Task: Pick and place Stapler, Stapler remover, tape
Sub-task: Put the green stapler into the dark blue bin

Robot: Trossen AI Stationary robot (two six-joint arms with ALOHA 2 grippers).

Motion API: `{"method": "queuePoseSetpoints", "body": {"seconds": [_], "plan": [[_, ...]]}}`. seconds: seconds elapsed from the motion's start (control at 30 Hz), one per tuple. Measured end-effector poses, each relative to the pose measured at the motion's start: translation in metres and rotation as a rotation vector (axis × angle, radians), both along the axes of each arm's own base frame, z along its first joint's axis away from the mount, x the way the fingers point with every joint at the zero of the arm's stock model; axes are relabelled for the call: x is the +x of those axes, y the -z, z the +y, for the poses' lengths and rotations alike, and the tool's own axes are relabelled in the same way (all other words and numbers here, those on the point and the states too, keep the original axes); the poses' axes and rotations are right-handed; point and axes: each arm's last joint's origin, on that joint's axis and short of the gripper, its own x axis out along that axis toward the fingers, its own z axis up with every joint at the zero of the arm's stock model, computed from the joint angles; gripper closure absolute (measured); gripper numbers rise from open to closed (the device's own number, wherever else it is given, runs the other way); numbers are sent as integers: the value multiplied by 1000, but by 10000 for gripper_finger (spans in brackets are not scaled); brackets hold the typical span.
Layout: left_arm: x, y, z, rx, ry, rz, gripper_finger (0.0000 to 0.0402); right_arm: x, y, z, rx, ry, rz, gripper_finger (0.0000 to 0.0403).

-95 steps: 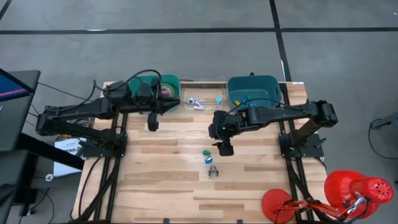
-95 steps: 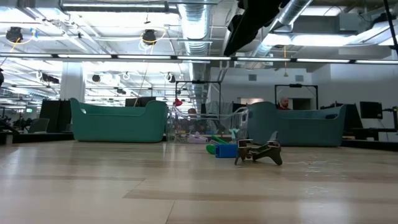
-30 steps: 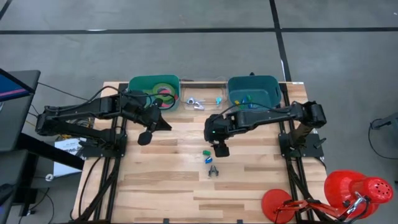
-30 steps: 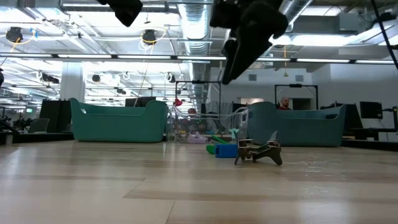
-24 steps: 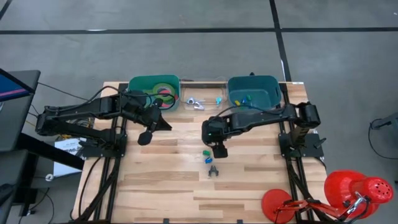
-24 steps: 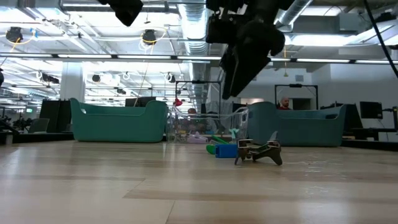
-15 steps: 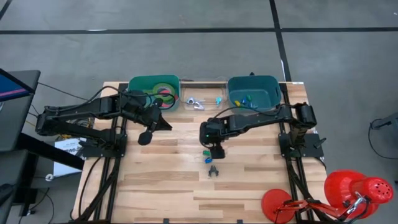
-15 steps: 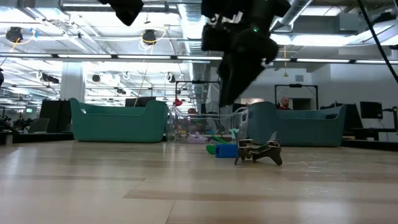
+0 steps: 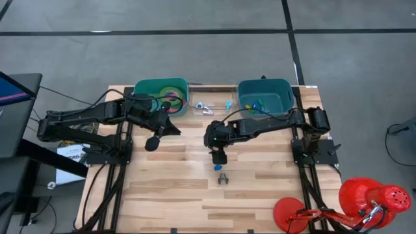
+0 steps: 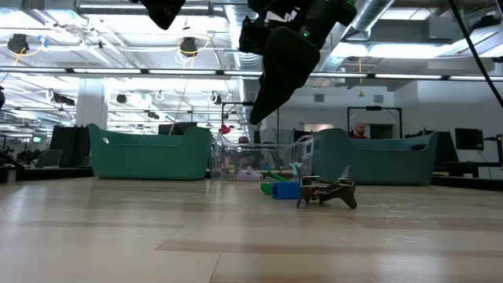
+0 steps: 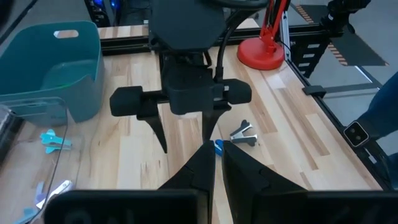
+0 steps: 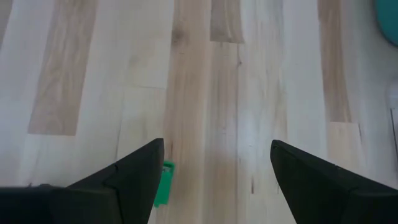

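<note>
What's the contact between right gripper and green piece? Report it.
Apart. Low view shows the right gripper hanging clear above the green piece.

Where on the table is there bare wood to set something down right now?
Free: the near half of the table, below the stapler remover, and the strip left of it. Crowded: the far edge, filled by the left green bin, clear tray and right teal bin, and the middle, where the right end effector hangs over the small stapler.

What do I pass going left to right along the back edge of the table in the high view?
Left green bin holding the tape rolls → clear tray with small pieces → right teal bin.
</note>
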Motion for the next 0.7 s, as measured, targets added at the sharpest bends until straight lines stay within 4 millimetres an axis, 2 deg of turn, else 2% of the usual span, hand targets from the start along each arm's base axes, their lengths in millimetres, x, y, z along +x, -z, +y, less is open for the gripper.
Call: {"method": "queuePoseSetpoints", "body": {"seconds": [0.7], "plan": [[1, -2, 0, 3, 0, -21, 380, 1, 0, -19, 17, 40, -3, 117]]}}
